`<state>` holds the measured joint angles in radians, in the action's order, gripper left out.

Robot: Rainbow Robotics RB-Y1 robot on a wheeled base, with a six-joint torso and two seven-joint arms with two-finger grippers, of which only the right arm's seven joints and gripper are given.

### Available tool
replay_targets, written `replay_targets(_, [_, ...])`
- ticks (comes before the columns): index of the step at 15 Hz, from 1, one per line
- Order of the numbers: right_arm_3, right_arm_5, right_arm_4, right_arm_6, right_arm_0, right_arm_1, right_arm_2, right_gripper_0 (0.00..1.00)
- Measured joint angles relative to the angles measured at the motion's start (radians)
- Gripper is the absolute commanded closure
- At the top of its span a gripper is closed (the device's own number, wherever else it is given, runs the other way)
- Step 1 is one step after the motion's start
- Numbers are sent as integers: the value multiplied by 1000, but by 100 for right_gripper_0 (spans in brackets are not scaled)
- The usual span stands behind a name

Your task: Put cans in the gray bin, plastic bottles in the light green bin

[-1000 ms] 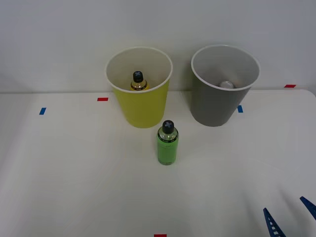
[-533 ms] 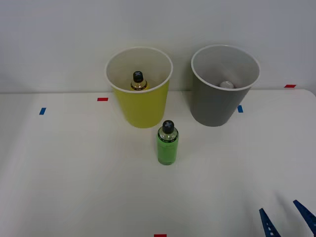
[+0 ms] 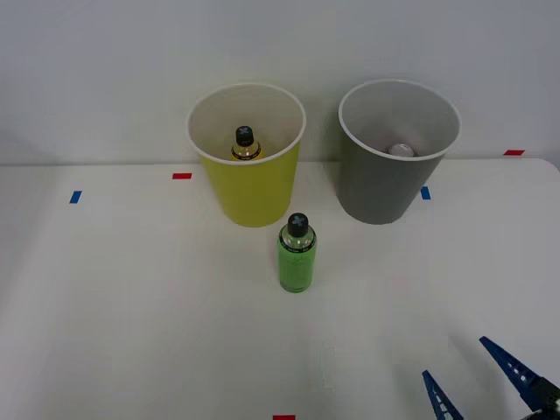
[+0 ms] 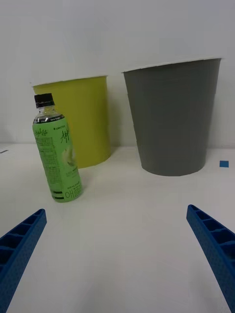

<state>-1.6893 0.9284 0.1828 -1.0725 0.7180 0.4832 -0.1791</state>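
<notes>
A bright green plastic bottle (image 3: 297, 255) (image 4: 55, 150) with a black cap stands upright on the table, just in front of the light green bin (image 3: 248, 157) (image 4: 82, 119). Inside that bin stands an amber bottle (image 3: 245, 145), its black cap and shoulders showing. To the right stands the gray bin (image 3: 392, 154) (image 4: 173, 116), with a can's pale round top (image 3: 402, 150) inside. My right gripper (image 3: 472, 378) (image 4: 117, 254) is open near the table's front right corner, well short of the green bottle, with nothing between its blue fingers.
Small red tape marks (image 3: 182, 176) and blue tape marks (image 3: 75, 197) dot the white table (image 3: 131, 306). A plain wall rises behind the bins. The table's right edge runs close to the gripper.
My right gripper has moved forward and to the left into the front view, and its fingers are still wide open. The bottles, can and bins have not moved.
</notes>
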Motion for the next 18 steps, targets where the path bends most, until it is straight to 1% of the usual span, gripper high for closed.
replay_targets(2, [0,-5,-133,-124,-36,43,-108,0])
replay_targets(5, [0,-8,-301,-254,-93,123,-245,0])
replay_targets(6, [0,-8,-332,-290,-113,140,-275,0])
replay_targets(8, [0,-18,-376,-319,-167,154,-328,0])
replay_targets(11, [0,-69,-423,-336,-250,151,-387,0])
replay_targets(18, [1,-233,-450,-371,-411,69,-445,0])
